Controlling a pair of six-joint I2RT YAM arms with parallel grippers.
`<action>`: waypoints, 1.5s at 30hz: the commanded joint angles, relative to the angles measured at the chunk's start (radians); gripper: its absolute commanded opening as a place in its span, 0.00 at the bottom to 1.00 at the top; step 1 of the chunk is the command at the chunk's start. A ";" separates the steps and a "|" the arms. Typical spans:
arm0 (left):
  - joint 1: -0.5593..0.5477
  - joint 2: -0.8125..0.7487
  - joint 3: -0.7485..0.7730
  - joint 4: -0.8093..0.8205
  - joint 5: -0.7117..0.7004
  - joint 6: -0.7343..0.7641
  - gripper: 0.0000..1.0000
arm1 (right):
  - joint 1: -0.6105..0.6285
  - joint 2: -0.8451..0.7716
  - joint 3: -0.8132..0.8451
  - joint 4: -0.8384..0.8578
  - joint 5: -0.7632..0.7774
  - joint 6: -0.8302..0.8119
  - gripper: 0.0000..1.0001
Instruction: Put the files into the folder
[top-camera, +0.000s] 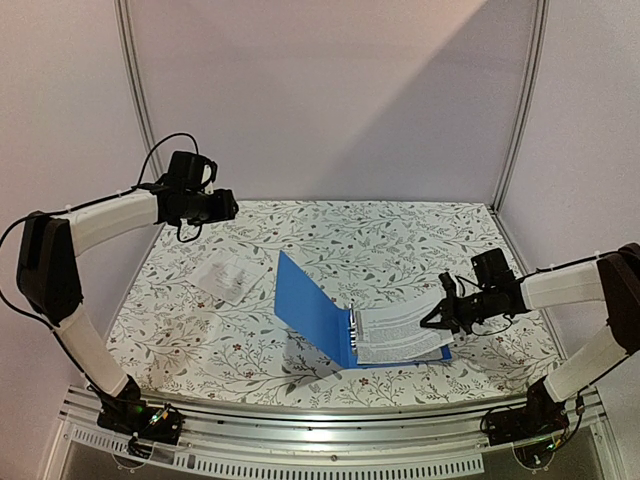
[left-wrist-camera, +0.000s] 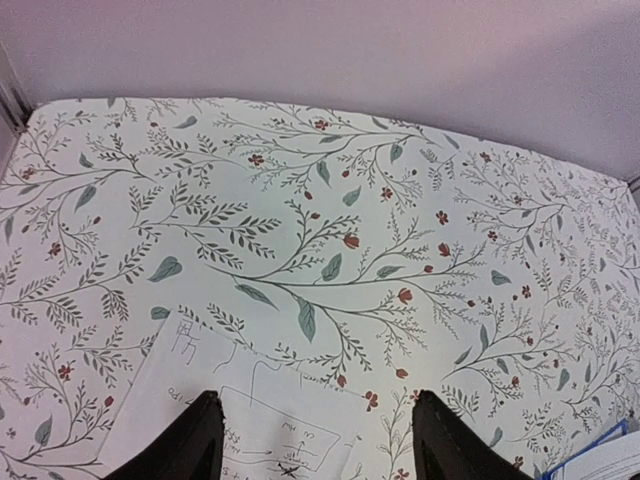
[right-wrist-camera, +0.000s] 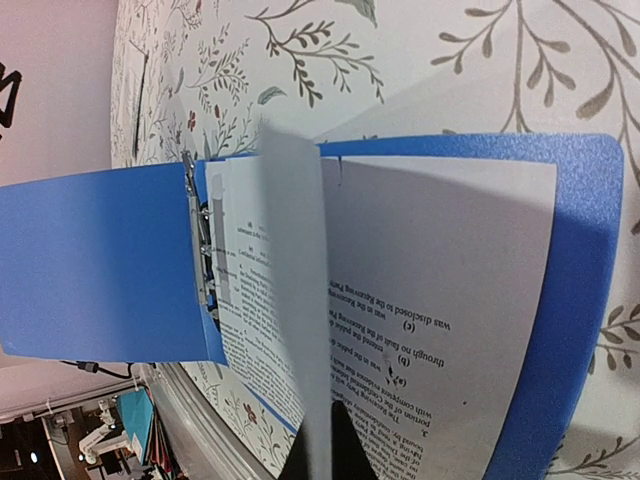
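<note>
Folder (top-camera: 312, 303) holds two files (top-camera: 400, 335); one sheet (top-camera: 228, 275) lies loose.

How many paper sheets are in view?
3. One loose sheet on the table left of the folder, one flat sheet inside the folder, one lifted sheet above it in the right gripper. More may hide underneath.

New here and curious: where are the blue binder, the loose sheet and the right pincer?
blue ring binder (top-camera: 312, 305): top view, raised cover.
loose sheet (top-camera: 228, 276): top view, its middle.
right pincer (top-camera: 437, 318): top view, between fingertips.

Soft pinkish light; the near file (right-wrist-camera: 295, 280) looks blurred, perhaps unfocused.
</note>
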 joint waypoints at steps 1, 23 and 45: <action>0.001 -0.006 -0.016 0.012 0.019 -0.009 0.65 | -0.002 0.021 0.001 0.090 -0.029 0.053 0.00; 0.009 0.005 -0.018 0.016 0.052 -0.015 0.64 | 0.068 0.077 0.051 0.090 -0.049 0.043 0.00; 0.013 0.001 -0.017 0.013 0.053 -0.022 0.64 | 0.099 0.076 0.058 0.067 -0.019 0.062 0.12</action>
